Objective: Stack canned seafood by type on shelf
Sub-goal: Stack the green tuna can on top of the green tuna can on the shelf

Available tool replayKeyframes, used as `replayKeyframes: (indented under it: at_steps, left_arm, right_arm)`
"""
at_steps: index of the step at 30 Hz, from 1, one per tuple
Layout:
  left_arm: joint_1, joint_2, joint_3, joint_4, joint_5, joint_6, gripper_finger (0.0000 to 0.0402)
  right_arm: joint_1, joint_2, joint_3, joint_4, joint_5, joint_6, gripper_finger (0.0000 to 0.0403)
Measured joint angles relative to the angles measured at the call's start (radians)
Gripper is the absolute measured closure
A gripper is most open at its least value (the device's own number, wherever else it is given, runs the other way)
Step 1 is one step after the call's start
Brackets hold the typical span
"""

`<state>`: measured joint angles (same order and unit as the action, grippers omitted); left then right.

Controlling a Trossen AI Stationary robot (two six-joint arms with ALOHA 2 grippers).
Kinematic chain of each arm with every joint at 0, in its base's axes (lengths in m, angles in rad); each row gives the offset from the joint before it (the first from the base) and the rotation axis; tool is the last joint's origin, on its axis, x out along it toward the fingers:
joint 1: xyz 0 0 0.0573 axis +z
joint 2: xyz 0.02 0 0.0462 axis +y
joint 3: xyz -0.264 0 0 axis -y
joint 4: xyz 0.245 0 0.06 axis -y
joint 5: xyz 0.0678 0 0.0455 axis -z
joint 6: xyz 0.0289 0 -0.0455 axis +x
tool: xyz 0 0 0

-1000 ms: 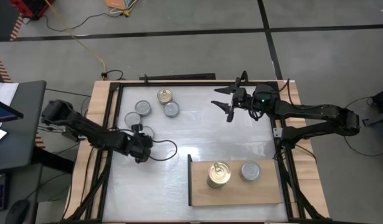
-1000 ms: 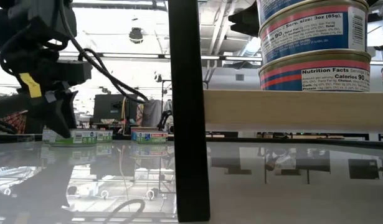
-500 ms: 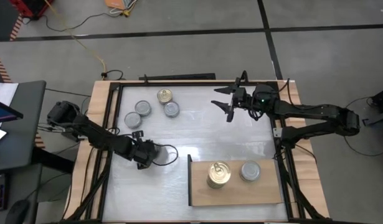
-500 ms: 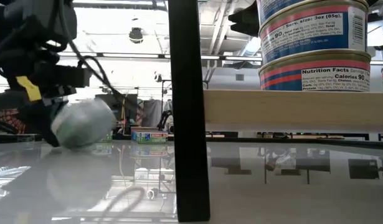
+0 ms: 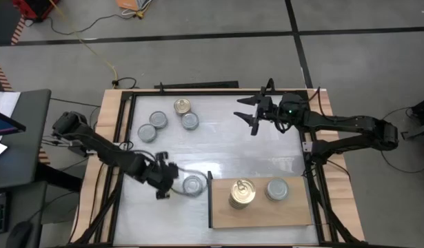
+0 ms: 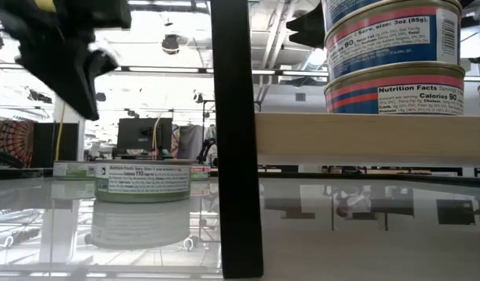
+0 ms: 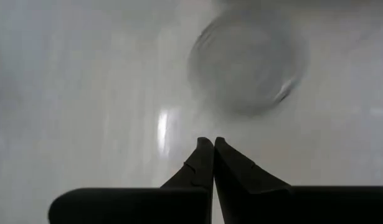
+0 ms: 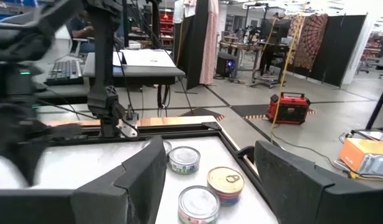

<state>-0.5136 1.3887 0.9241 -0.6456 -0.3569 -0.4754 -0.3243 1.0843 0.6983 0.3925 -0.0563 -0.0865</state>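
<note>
Silver-lidded tin (image 5: 193, 184) now beside shelf (image 5: 294, 213)

High cam looks straight down on the whole table (image 5: 218, 148) and floor around it. Low cam sits at tabletop level, v. close to the board's edge (image 6: 364, 139), facing across into the room — shares the lone tin (image 6: 143, 179) on the glass with the high view (image 5: 193, 184). Left wrist cam points down at the table surface, close, same tin (image 7: 248, 59) blurred. Right wrist cam looks level over the far tins (image 8: 203, 180) to the room beyond
</note>
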Motion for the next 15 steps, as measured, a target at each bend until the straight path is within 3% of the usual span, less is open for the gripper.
replayKeyframes:
  at_steps: [6,15]
  left_arm:
    - [-0.098,0.078,0.0,0.156,-0.234,-0.11,0.0394]
    - [-0.075,0.242,-0.028,0.327,-0.239,-0.293,0.0393]
  right_arm:
    - [0.0,0.0,0.0,-0.006,0.0,0.038,0.0131]
    - [0.105,0.0,0.0,0.014,-0.001,0.079,0.0131]
